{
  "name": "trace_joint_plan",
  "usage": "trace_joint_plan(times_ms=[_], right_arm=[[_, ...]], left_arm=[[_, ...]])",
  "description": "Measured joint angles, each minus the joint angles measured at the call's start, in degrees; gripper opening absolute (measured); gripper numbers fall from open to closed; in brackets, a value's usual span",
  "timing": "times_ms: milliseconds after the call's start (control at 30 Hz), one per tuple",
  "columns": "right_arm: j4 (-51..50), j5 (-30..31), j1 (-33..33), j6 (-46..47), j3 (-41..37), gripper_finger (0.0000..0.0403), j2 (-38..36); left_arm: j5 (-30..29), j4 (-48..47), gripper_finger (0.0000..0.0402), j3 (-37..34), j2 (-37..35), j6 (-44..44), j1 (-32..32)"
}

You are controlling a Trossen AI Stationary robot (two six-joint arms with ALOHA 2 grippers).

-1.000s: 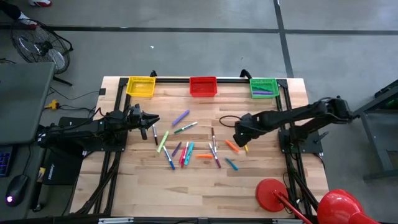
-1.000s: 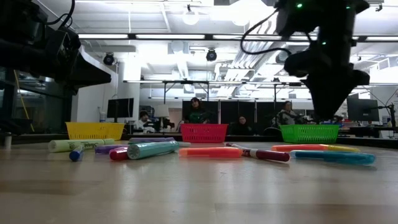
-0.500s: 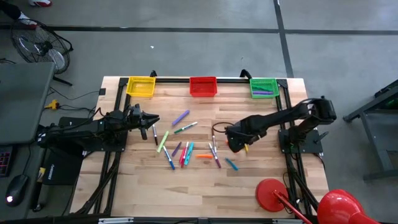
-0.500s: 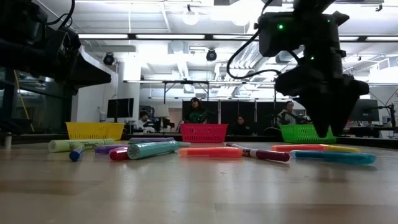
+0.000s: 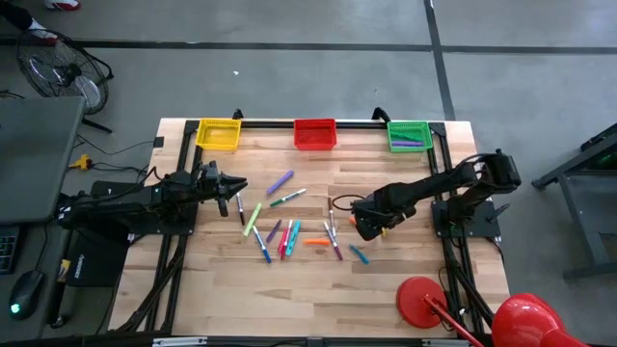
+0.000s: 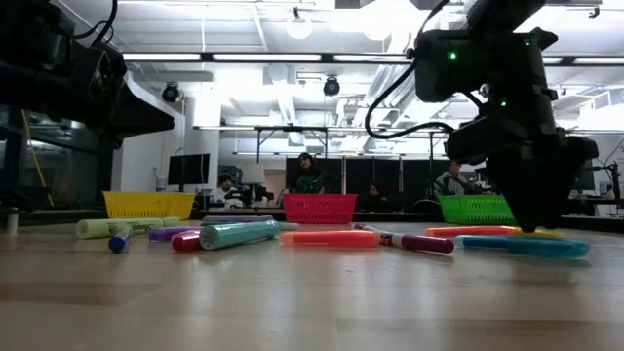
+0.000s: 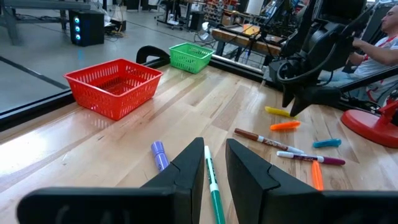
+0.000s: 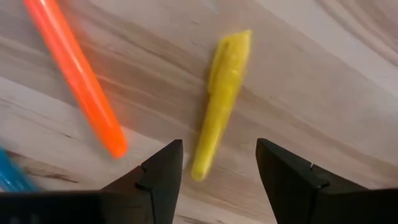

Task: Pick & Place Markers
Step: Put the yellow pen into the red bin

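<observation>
Hovering low over the table (image 5: pixel 405 280), right gripper (image 8: pixel 214 163) spread wide, fingers either side of a yellow marker (image 8: pixel 221 99) lying flat on the wood, nothing gripped. Orange marker (image 8: pixel 76 71) just beside it. Left gripper (image 7: pixel 214 163) waiting near the table's 9 o'clock edge, fingers narrow, nothing between them. Remaining markers (image 5: pixel 286 234) scattered around the centre. Yellow basket (image 5: pixel 218 134), red basket (image 5: pixel 314 134) and green basket (image 5: pixel 409 135) lined along the 12 o'clock edge.

Robotics lab: concrete floor (image 5: pixel 289 67), ceiling strip lights (image 6: pixel 253 57), seated people (image 6: pixel 308 175).
</observation>
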Motion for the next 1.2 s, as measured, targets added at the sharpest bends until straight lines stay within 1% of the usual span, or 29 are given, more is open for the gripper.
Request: trace_joint_plan(times_ms=[200, 433, 933, 1033, 1200], right_arm=[[4.62, -0.15, 0.00, 0.07, -2.39, 0.0181, -0.01], [6.99, 1.08, 0.07, 0.02, -5.09, 0.0156, -0.33], [6.10, 4.02, 0.09, -4.55, -5.56, 0.0098, -0.23], [6.31, 4.34, 0.09, -6.25, -5.49, 0.0088, 0.43], [7.24, 4.18, 0.07, -11.60, -5.14, 0.0076, 1.97]], left_arm=[[0.02, 0.00, 0.0064, -0.01, 0.00, -0.01, 0.00], [0.02, -0.01, 0.0064, 0.02, 0.00, -0.01, 0.00], [0.00, -0.02, 0.0064, 0.00, 0.00, -0.01, 0.00], [0.01, -0.01, 0.0064, 0.01, 0.01, 0.00, 0.00], [0.02, -0.02, 0.0064, 0.01, 0.00, -0.01, 0.00]])
